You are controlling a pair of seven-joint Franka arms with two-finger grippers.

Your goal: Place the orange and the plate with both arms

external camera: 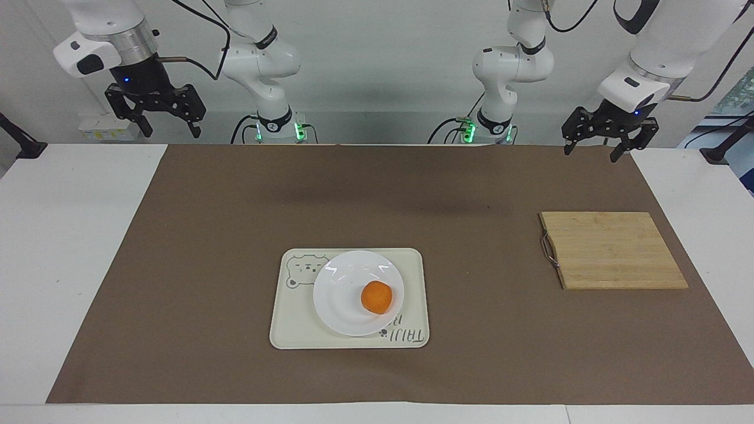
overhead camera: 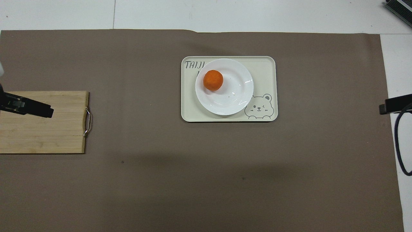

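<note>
Resting: orange (external camera: 376, 297) on plate (external camera: 341, 300), tray (external camera: 288, 333) mid-table. Left gripper (external camera: 599, 144), right gripper (external camera: 155, 113) both spread open, empty, raised at robots' edge; neither clearly nearer.

A small bright orange (external camera: 376, 297) sits on the glossy white plate (external camera: 344, 300) — off-centre, near its rim — the plate lying flat on a cream tray (external camera: 288, 327).

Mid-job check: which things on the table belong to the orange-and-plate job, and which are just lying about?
Job: orange on the plate; left gripper and right gripper, both open, raised.
Lying about: bear tray under the plate; wooden cutting board; brown mat.
</note>
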